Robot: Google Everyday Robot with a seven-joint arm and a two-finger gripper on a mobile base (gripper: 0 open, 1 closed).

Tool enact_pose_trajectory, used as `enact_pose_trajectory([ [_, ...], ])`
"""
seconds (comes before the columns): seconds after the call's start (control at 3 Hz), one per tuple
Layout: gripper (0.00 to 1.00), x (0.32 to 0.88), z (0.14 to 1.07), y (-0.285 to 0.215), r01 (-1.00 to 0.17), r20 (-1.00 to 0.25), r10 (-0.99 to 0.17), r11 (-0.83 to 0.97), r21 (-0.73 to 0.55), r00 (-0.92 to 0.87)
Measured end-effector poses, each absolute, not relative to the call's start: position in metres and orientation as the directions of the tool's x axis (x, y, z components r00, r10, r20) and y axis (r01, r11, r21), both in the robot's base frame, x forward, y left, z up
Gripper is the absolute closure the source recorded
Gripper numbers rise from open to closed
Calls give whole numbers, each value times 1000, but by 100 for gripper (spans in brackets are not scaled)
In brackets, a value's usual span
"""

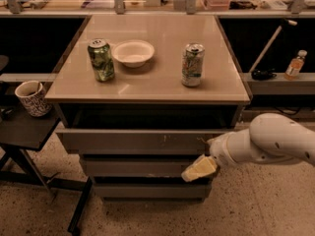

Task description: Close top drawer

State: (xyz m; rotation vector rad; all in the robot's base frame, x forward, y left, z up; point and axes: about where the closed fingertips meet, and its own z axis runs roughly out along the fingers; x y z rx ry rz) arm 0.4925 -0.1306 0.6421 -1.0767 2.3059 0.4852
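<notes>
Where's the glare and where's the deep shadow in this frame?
Camera view: warm, dim light overall; a pale glare patch on the beige tabletop just in front of the white bowl; the wide grey metal top drawer is black inside, shaded by the tabletop; the claw, below that drawer's front at right, is well lit.

One camera looks down from above the near side, fairly close, facing the tabletop [157,36], with the gripper [199,168] near, lower right.
</notes>
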Motion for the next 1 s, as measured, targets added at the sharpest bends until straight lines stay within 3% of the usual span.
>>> enact_pose_trajectory([
  [1.0,0,530,659,-142,-737,-632,-536,670,85,-560],
])
